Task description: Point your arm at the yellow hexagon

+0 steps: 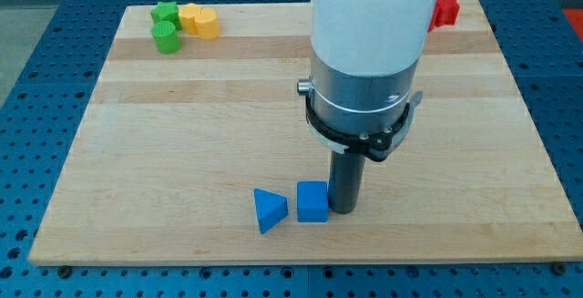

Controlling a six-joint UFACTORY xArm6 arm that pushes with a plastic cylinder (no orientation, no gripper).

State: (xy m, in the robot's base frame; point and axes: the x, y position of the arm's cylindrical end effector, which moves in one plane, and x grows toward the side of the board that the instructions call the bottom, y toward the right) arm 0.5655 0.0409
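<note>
Two yellow blocks sit side by side at the board's top left: a yellow hexagon [189, 16] and a yellow cylinder-like block [207, 25] to its right. My tip [343, 210] rests near the board's bottom edge, far from them, touching or nearly touching the right side of a blue cube [311, 201]. A blue triangular block [270, 210] lies just left of the cube.
A green star block [165, 12] and a green cylinder [166, 36] sit left of the yellow blocks. A red block [444, 10] shows at the top right, partly hidden by the arm body [369, 52]. The wooden board [182, 134] lies on a blue pegboard table.
</note>
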